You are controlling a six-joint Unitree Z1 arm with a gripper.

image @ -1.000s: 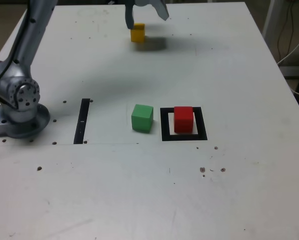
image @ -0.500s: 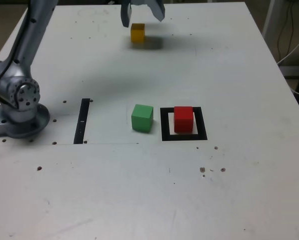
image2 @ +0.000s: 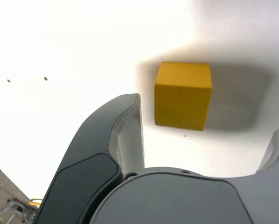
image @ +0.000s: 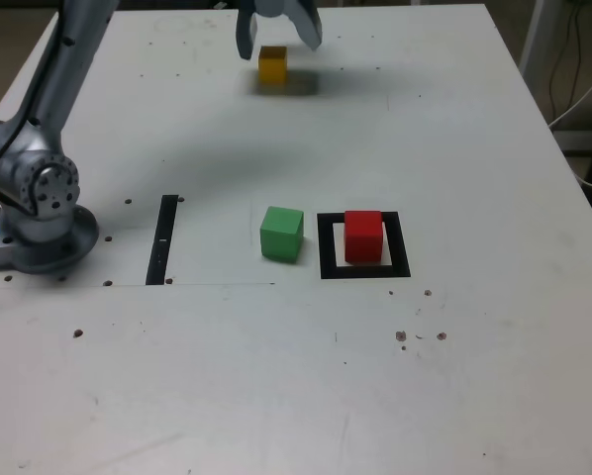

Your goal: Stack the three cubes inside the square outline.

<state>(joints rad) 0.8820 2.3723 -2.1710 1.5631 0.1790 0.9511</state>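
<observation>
Red cube (image: 363, 236) in square outline (image: 326, 247)

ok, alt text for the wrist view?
A yellow cube sits on a white table between the open hand's two dark fingers, untouched. Its shadow falls beside it.

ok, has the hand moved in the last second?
Yes. In the exterior view the hand has drifted slightly down the picture, away from the far table edge, measured against the yellow cube, which stayed put. It is open, straddling the cube.
</observation>
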